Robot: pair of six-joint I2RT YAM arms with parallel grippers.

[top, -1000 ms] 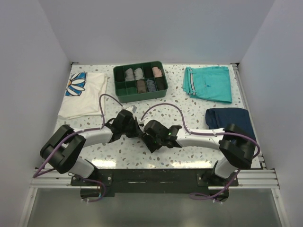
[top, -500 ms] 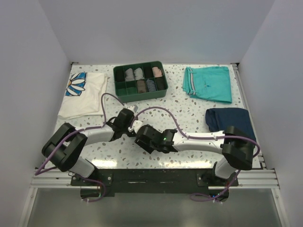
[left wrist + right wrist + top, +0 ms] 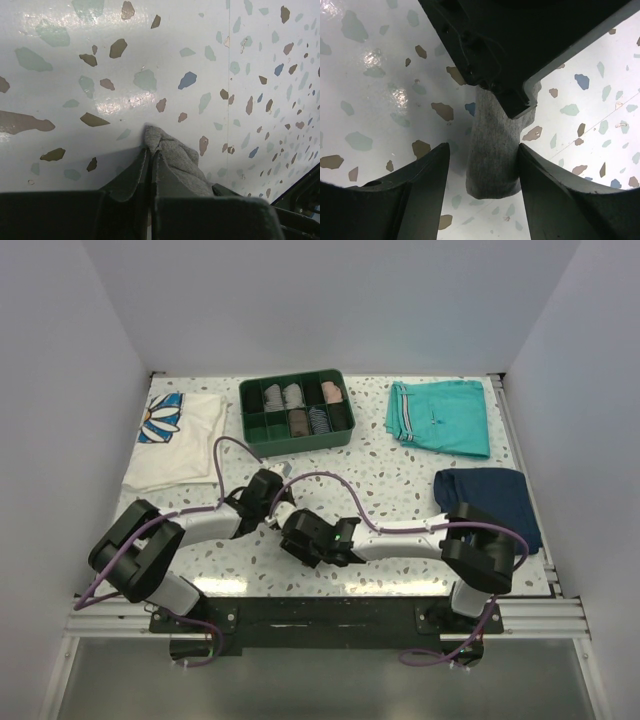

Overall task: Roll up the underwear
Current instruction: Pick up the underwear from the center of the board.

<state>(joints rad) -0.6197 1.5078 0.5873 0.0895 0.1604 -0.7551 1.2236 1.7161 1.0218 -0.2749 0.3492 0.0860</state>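
Observation:
The underwear is a small grey cloth bundle. My left gripper is shut on its top end and holds it just above the speckled table. In the right wrist view the underwear hangs as a narrow roll from the left gripper's dark body. My right gripper is open, one finger on each side of the roll, apart from it. In the top view the left gripper and right gripper meet at the table's middle front; the cloth is hidden there.
A green divided tray with rolled items stands at the back centre. Teal shorts lie back right, a navy folded garment at the right, a white daisy-print shirt at the left.
My right arm has moved left and closer to the left gripper, so its open jaws now flank the hanging cloth. The left gripper has shifted slightly, still holding the cloth.

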